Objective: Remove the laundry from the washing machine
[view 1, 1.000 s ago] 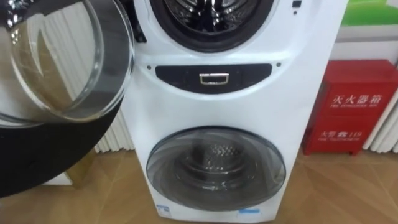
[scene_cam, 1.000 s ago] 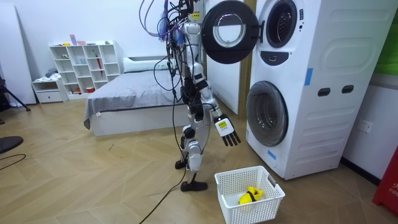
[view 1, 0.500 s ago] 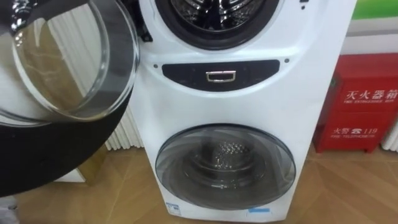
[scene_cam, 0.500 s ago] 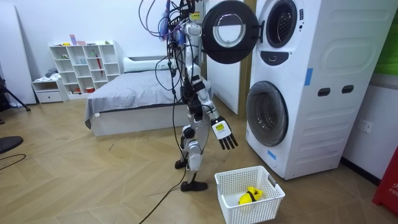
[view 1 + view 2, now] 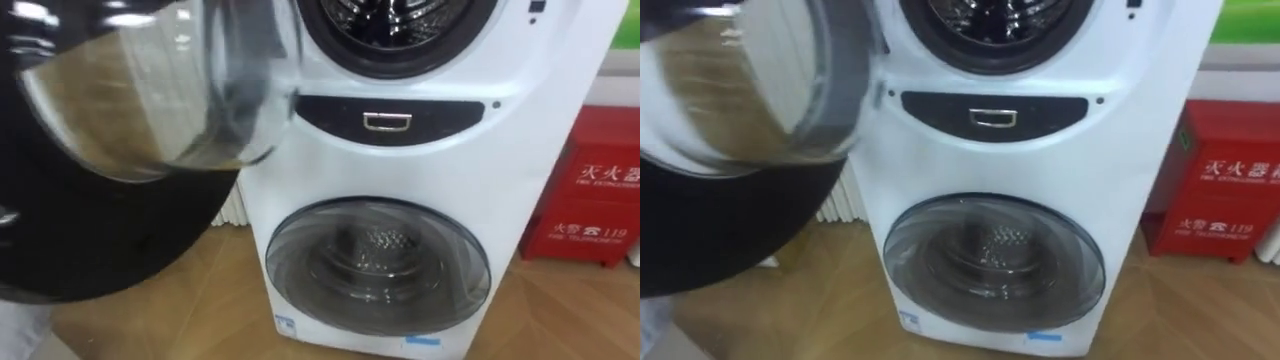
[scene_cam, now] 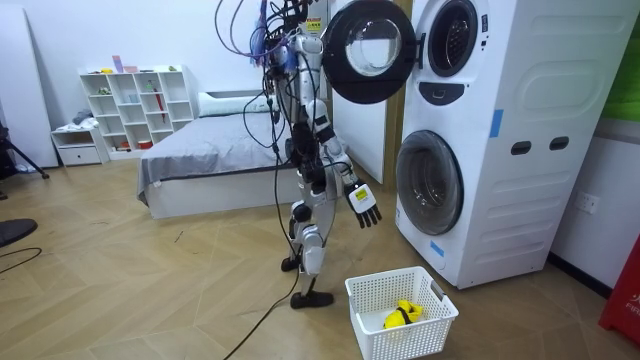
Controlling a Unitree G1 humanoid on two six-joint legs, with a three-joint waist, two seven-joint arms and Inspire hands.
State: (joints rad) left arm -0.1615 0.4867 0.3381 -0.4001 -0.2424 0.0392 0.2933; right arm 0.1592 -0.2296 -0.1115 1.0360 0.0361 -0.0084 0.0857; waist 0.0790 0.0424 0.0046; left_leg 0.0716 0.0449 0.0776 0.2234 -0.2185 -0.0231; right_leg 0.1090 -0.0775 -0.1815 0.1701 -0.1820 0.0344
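Nearest the head camera, the round glass door with a broad black rim (image 5: 150, 90) stands swung open on the robot's left, covering the left side of both eye views. Behind it is the white stacked washing machine (image 5: 330, 170). The steel-lined upper drum (image 5: 405, 25) lies open at the top edge; only its lower part shows, and whether clothes lie inside cannot be told. Below it sits a dark oval control panel (image 5: 395, 118), then the closed lower door of smoked glass (image 5: 378, 265). A red metal cabinet (image 5: 600, 185) stands against the wall to the machine's right.

In the room view the robot stands upright on the wooden floor (image 6: 150, 290), facing the machine, shoulders level with the open door. Its right hand (image 6: 363, 203) hangs free in front of its hips, fingers straight and spread downward, holding nothing. A white lattice plastic basket (image 6: 420, 335) stands on the floor just before the machine, a yellow item (image 6: 402, 314) inside; whether this is cloth cannot be told. Further off stand a grey bed (image 6: 210, 165) and a white cube shelf (image 6: 135, 105).

Against one second earlier, the right hand has turned slightly, while the basket and its contents are unmoved. The eye views have shifted with the camera's own movement, and the open door has swung a little.
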